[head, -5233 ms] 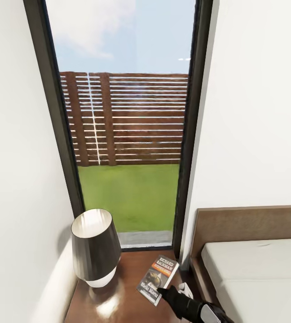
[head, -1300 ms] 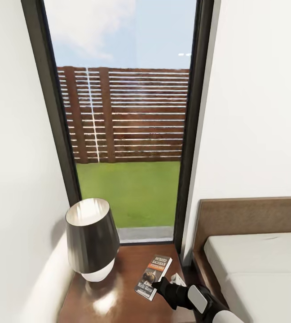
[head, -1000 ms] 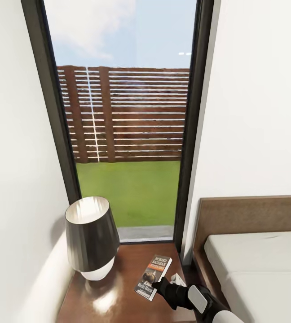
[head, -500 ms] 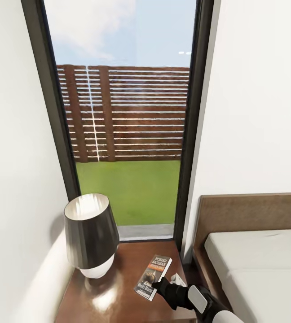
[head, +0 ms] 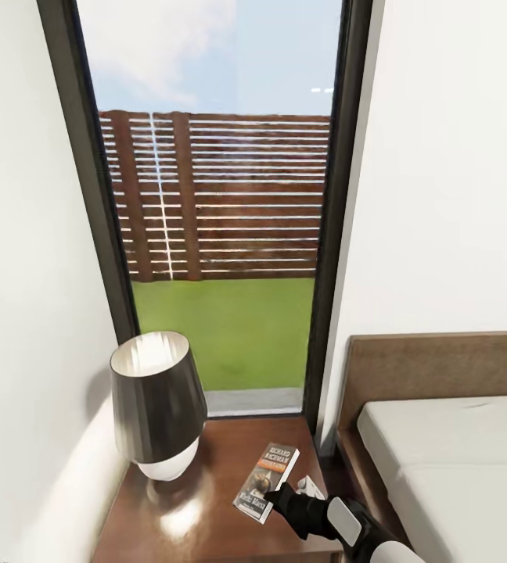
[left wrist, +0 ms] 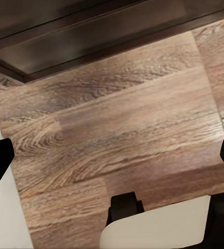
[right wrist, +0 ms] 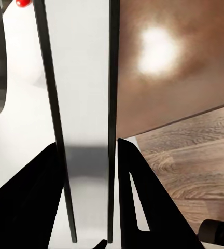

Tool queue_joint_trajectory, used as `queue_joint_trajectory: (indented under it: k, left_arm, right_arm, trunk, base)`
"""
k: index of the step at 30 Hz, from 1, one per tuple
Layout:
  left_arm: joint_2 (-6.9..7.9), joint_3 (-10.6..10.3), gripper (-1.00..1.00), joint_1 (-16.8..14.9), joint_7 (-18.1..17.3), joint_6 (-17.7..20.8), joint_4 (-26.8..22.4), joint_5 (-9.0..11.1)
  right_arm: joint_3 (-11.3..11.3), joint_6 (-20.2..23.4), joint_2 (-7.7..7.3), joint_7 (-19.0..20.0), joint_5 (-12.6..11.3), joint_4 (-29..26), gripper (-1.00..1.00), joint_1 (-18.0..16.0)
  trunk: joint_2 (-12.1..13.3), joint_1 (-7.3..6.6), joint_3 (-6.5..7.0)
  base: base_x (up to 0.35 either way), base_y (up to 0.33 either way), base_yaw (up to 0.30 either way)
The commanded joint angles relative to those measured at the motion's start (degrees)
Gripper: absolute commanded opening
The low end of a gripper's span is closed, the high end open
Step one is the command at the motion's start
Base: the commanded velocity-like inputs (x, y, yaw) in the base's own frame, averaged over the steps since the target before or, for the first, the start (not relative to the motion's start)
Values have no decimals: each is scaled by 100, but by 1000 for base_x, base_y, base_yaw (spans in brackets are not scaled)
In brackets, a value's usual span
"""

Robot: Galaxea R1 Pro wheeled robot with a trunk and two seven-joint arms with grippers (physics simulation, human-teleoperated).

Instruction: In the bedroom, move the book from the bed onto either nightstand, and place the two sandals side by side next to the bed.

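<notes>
Above the nightstand (head: pixel 206 500), near its right edge, the book (head: pixel 267 482) looks to be held up beside the lamp (head: pixel 158 403). The right gripper (head: pixel 277 494) has its tip at the book's near end. Right wrist view shows its fingers (right wrist: pixel 138 207) pinched on something thin seen edge-on, probably the book. If so, I'd lower it onto the nightstand, open up fully, then lift straight off so it doesn't drag. Left gripper (left wrist: pixel 112 171) hangs wide open over the floor (left wrist: pixel 117 129), holding nothing.

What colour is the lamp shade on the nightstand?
Dark brown-black, pale inside; lamp shade, clearest in the head view.

Head camera facing window (head: pixel 222 203), left wrist camera facing floor (left wrist: pixel 122 135), right one up at nightstand
</notes>
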Motion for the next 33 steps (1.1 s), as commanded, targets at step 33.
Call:
queue_joint_trajectory:
  k: [33]
  left_arm:
    - [4, -50, 100, -2, 33, -7, -11, 29]
  right_arm:
    - [-27, 49, -8, -15, -9, -15, -100, -2]
  trunk:
    - [-1008, 549, -456]
  base:
    - [0, 0, 0]
